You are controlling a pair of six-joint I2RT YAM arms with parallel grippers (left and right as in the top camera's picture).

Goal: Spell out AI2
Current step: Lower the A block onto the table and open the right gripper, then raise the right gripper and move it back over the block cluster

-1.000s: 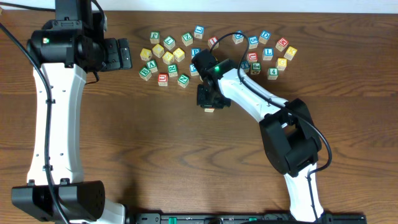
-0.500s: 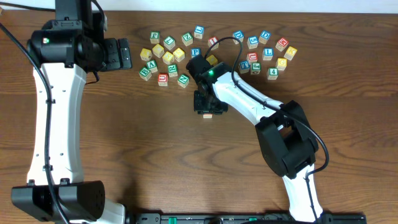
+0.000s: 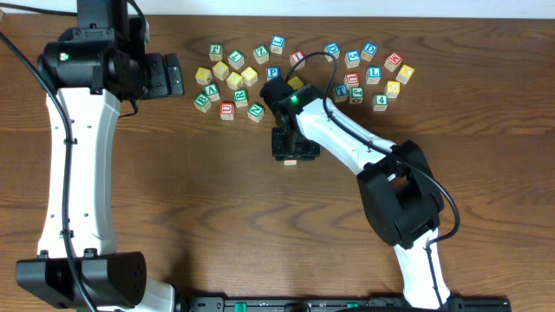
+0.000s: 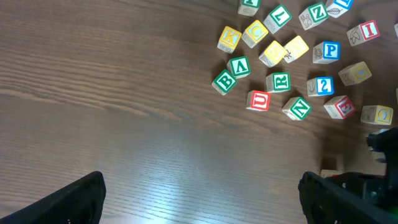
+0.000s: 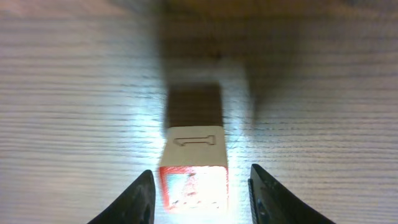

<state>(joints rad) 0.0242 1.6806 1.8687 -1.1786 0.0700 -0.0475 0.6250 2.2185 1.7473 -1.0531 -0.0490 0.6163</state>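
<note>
A wooden block with a red-framed top face (image 5: 194, 171) stands alone on the table, away from the pile. Glare washes out its top letter, and a raised "1" or "I" shows on its side. My right gripper (image 5: 198, 190) is open around it, with a gap on each side of the block. In the overhead view this gripper (image 3: 290, 149) sits just below the pile, with the block (image 3: 290, 160) showing at its tip. My left gripper (image 3: 165, 76) is open and empty at the upper left, and its fingertips (image 4: 199, 202) hang over bare wood.
Several letter blocks lie scattered along the back of the table (image 3: 295, 65). The left wrist view shows a green V (image 4: 239, 66), a blue 2 (image 4: 322, 86) and a red I (image 4: 370, 30) among them. Bare wood lies in front of the pile.
My right gripper has shifted slightly toward the front with the block between its fingers, and is still moving. The left arm has not moved.
</note>
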